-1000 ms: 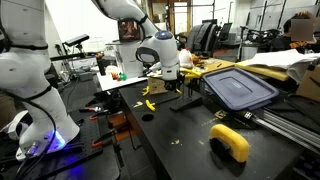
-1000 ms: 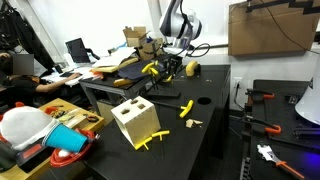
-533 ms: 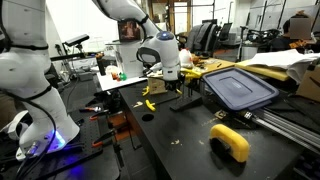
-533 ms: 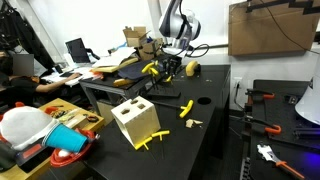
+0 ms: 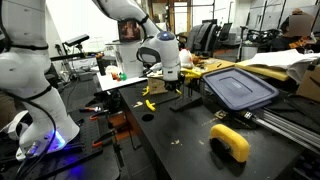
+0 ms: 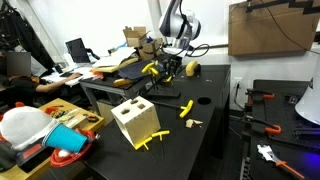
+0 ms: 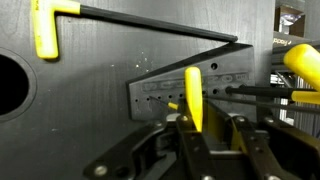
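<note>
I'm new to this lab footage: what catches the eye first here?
In the wrist view, the gripper is shut on a yellow-handled hex key standing over a grey holder. A second yellow-handled key lies flat on the black table beside it. In an exterior view, a pale wooden block sits nearer the camera.

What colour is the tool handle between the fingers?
Yellow. The handle shows best in the wrist view.

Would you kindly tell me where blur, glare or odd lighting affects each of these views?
Wrist view: the gripper, close to the lens, looks soft, while the yellow handle and grey holder are sharper. In an exterior view, a violet glow lights the bench top beside the white robot. In an exterior view, the white object at lower left is nearly blown out.
</note>
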Motion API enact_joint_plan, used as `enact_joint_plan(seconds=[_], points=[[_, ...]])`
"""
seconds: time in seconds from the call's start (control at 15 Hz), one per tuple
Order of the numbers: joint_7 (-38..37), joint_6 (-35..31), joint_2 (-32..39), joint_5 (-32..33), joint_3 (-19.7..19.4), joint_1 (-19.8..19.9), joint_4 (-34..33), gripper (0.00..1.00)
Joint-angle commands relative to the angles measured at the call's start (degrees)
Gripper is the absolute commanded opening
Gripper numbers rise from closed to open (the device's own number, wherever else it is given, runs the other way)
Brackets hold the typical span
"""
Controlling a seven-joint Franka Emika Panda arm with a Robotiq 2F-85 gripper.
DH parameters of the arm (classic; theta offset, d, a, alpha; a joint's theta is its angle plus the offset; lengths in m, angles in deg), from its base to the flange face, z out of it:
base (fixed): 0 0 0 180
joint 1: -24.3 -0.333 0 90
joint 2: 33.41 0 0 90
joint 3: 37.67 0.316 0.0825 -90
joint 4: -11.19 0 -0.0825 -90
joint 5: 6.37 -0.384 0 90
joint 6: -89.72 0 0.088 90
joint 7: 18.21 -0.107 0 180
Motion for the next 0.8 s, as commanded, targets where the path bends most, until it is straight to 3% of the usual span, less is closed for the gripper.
enact_joint_plan(seconds=[0.0,0.73], points=[[-0.62,1.44,-1.05,0.71,-1.63,-0.79,0.82,0.05],[0.28,0.92,-1.09,-0.41,-1.43,-0.62,0.72,0.05]])
